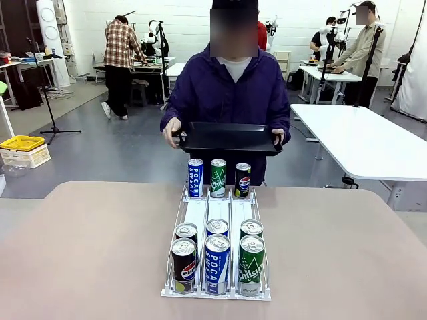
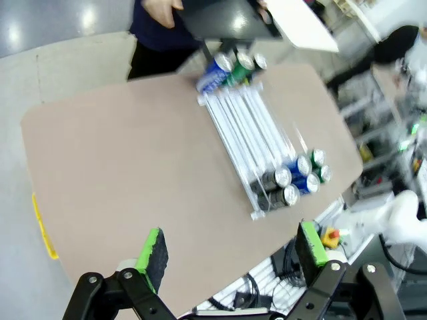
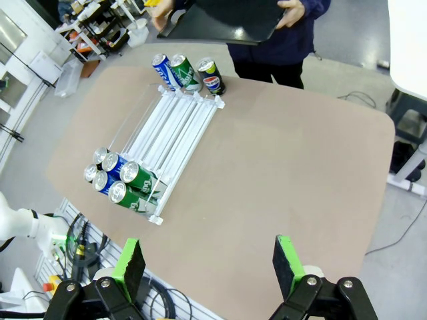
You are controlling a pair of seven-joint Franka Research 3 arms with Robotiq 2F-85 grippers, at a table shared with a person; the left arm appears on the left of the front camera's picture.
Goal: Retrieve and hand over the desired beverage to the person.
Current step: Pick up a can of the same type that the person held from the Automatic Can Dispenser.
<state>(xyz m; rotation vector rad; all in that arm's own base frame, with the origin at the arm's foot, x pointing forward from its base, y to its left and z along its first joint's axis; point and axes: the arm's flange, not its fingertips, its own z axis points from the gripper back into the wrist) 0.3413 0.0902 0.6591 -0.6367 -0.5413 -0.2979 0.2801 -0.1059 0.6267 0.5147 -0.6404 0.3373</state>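
Rounded tan table [image 1: 80, 253] sits well below both sets of jaws. The person in the navy jacket [image 1: 227, 93] stands far beyond them, holding a flat black tray [image 1: 230, 137] out, probably to receive a can. White three-lane wire rack [image 1: 195, 213] lies ahead of the jaws and feeds cans robot-side. Left gripper [image 2: 231, 241] and right gripper [image 3: 209, 261] are both spread wide and empty. Labels I can read: blue "POCARI SWEAT" can [image 1: 217, 263], green "Chilsung" can [image 1: 251, 265], black Pepsi can [image 1: 184, 265]. Can't tell which one is wanted.

The front camera sits well above the near edge of the tan table [image 1: 87, 253], facing across the white wire can rack [image 1: 197, 212] to the person in a dark jacket [image 1: 227, 93], upper centre. Both wrist cameras look down from high up, the blurred left one perhaps higher. All three share table and rack.
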